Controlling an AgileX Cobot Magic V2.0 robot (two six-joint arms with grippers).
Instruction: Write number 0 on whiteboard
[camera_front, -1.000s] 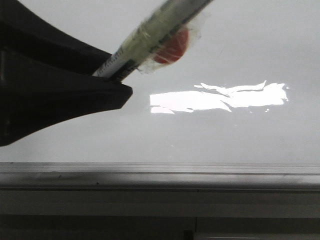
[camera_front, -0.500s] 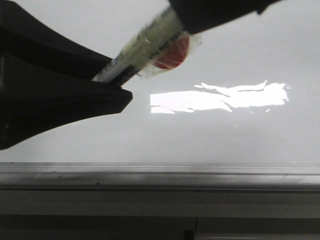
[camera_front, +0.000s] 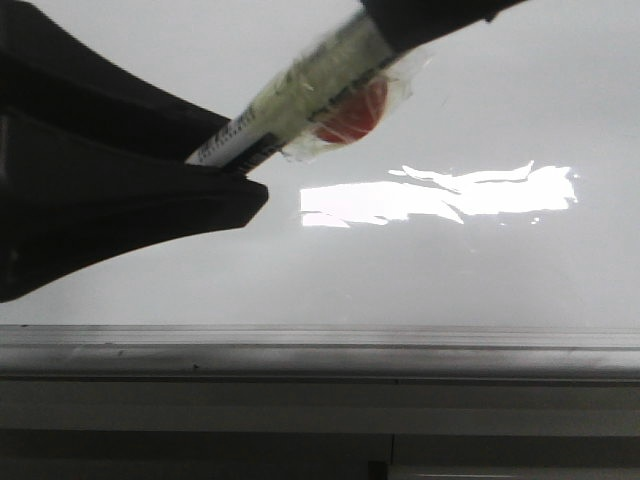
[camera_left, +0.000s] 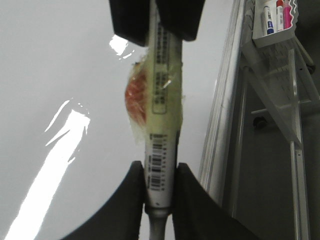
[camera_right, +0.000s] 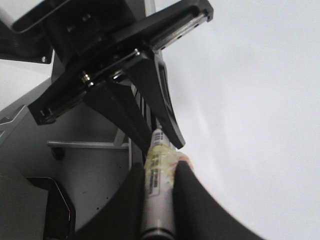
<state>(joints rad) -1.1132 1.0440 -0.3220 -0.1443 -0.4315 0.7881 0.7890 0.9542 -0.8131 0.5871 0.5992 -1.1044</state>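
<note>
Whiteboard (camera_front: 480, 110) fills the front view as a glossy pale surface with a grey rail (camera_front: 320, 350) along its lower edge and a bright glare patch (camera_front: 440, 195) near the middle; no dark stroke of the number 0 shows on it in any view, so the writing looks not yet begun. A marker (camera_front: 300, 95), wrapped in clear tape with an orange-red blob (camera_front: 350, 110) stuck to its side, spans between both arms: the left gripper (camera_left: 160, 172) pinches the barcoded end, and the right gripper (camera_right: 159, 172) is closed around the other end of the same barrel. With two grips on one pen, the main risk is a tug-of-war: if either arm moves before the other lets go, the marker could twist, slip or snap out of the fingers. If this is a cap removal, a skewed pull could jam the cap or fling it. I cannot tell which end carries the tip. The loose tape may also catch on a finger and drag the pen off line, and a tilted grip would give a faint or broken stroke.
</note>
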